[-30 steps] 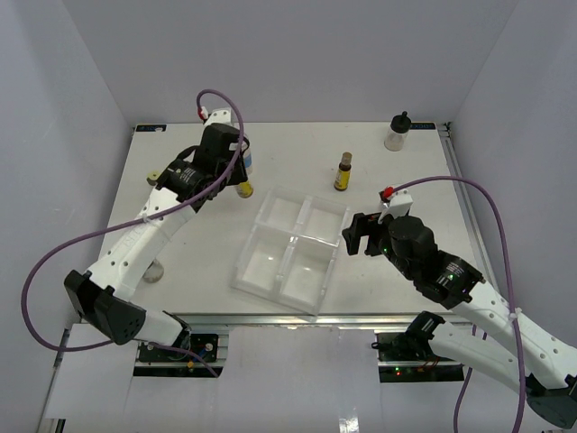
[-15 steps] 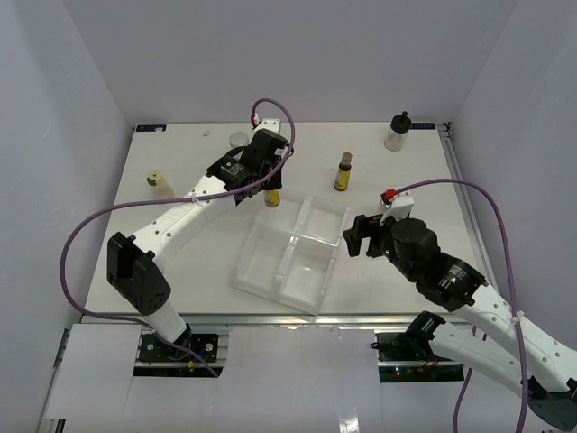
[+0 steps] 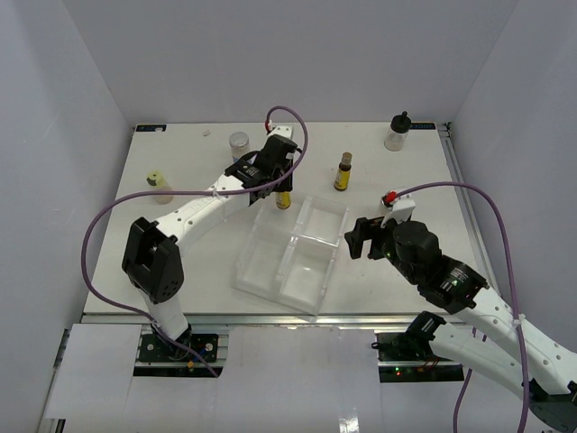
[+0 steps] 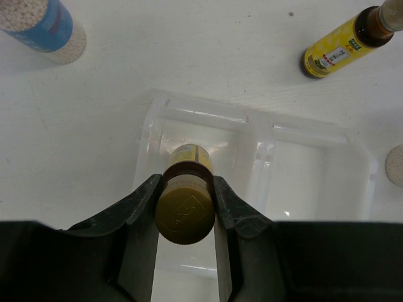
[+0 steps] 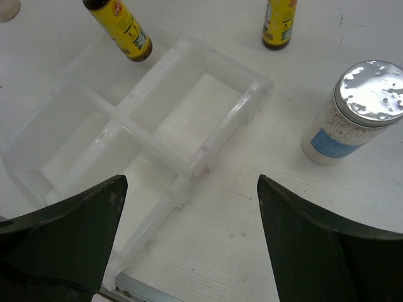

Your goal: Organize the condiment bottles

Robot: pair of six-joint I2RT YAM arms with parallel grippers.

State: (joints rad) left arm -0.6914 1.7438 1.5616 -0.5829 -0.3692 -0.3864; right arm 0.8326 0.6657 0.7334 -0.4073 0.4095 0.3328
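Note:
My left gripper is shut on a slim amber yellow-labelled bottle, gripped just below its gold cap. The bottle hangs over the far-left compartment of the clear divided tray; the right wrist view shows it tilted at the tray's far edge. A second amber bottle stands behind the tray. Other condiment bottles are a silver-lidded jar, a yellow-capped beige one and a black-capped jar. My right gripper is open and holds nothing, just right of the tray.
A silver-lidded, blue-labelled jar stands on the table close to my right gripper, right of the tray; the right arm hides it from above. Another blue-labelled jar stands beyond the tray's left corner. Walls close in the table on three sides.
My left arm has swung right from the back-left of the table, carrying the amber bottle to the tray's far-left compartment. The right arm has barely moved.

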